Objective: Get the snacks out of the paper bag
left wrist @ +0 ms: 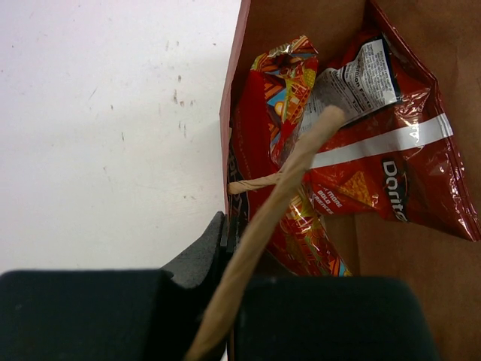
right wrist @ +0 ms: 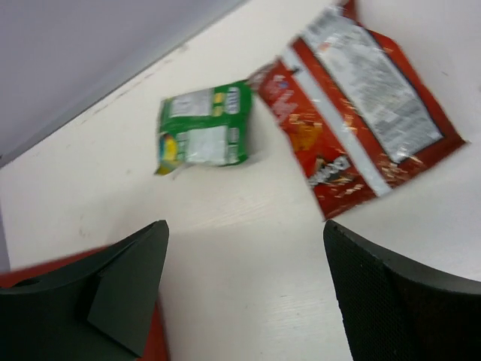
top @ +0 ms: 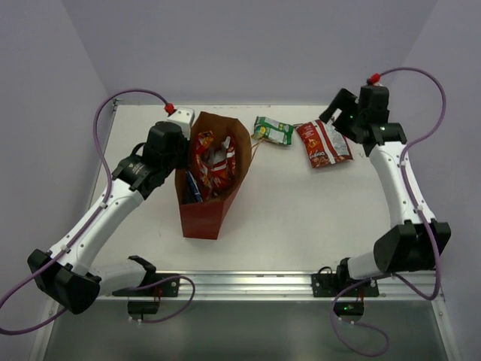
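On the white tabletop [top: 301, 218], our left fingers [left wrist: 197, 259] pinch the bag [top: 203, 218] by its rim. Our right fingers [right wrist: 120, 278] hang spread near the green packet [right wrist: 203, 135] and red packet [right wrist: 361, 135], both already out. The chip bag [left wrist: 376, 173] inside looks light and slippery; we'd grip its crimped seam.

Blue packet [top: 193, 188] half-hidden inside paper bag [top: 204, 216]

Reds and one green on a white bench [top: 316, 218].
The paper bag [top: 214, 207] is reddish-brown outside and tan inside, with a tan twisted handle [left wrist: 278, 218]. Inside it are a red chip bag [left wrist: 391, 165] with a white stripe and white lettering, a red packet [left wrist: 282, 83] patterned orange and blue, and a blue packet [top: 192, 188]. At two o'clock from it lie a green-white packet [top: 273, 131] and a second red chip bag [top: 323, 143] with a silver-white panel.
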You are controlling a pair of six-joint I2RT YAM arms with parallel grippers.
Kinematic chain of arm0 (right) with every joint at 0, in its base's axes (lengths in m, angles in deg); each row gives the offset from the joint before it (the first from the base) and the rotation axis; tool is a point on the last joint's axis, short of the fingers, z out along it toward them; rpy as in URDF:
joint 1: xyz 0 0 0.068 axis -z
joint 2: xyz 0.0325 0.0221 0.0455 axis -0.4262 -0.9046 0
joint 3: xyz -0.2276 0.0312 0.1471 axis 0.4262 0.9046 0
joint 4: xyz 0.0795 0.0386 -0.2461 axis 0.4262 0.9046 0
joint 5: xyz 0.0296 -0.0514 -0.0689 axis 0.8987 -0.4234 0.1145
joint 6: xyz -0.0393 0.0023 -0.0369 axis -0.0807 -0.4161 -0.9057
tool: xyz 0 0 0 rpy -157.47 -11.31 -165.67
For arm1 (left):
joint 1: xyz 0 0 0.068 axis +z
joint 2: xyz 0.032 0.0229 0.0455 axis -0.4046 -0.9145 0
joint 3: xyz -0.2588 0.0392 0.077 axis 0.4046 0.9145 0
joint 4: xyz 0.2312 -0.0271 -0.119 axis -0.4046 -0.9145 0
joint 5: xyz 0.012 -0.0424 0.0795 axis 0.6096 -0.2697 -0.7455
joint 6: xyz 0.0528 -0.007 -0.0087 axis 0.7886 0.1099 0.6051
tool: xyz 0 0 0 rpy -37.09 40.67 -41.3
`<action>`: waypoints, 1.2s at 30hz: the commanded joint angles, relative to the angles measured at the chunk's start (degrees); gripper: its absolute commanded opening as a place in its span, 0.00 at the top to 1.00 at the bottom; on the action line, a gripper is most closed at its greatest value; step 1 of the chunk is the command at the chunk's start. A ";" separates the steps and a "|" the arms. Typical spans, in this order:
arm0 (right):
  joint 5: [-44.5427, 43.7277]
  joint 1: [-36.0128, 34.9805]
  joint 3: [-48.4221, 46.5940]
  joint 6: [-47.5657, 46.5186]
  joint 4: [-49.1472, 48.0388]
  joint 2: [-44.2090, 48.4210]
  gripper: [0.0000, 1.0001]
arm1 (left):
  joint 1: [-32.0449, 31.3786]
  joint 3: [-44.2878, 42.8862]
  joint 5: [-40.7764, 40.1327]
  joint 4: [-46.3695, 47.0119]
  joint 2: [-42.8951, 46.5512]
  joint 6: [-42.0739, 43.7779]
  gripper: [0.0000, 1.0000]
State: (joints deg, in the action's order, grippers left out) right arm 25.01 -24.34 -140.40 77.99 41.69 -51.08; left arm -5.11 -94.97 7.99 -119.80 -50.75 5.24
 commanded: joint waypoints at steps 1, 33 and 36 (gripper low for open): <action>0.38 -9.30 -4.84 -9.09 1.62 5.66 0.14 | -0.30 -4.36 0.29 7.25 0.55 2.05 1.00; 17.70 -55.37 -20.67 -12.00 -0.49 -15.42 0.39 | -0.47 -5.15 2.32 7.33 0.03 0.99 1.00; 17.96 -56.08 -19.61 -12.09 -0.75 -16.65 0.41 | -0.38 -5.15 2.14 7.07 0.03 0.82 1.00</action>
State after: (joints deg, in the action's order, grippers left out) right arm 40.83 -79.64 -160.00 66.13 41.93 -67.47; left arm -5.15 -96.76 9.65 -119.82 -51.74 5.66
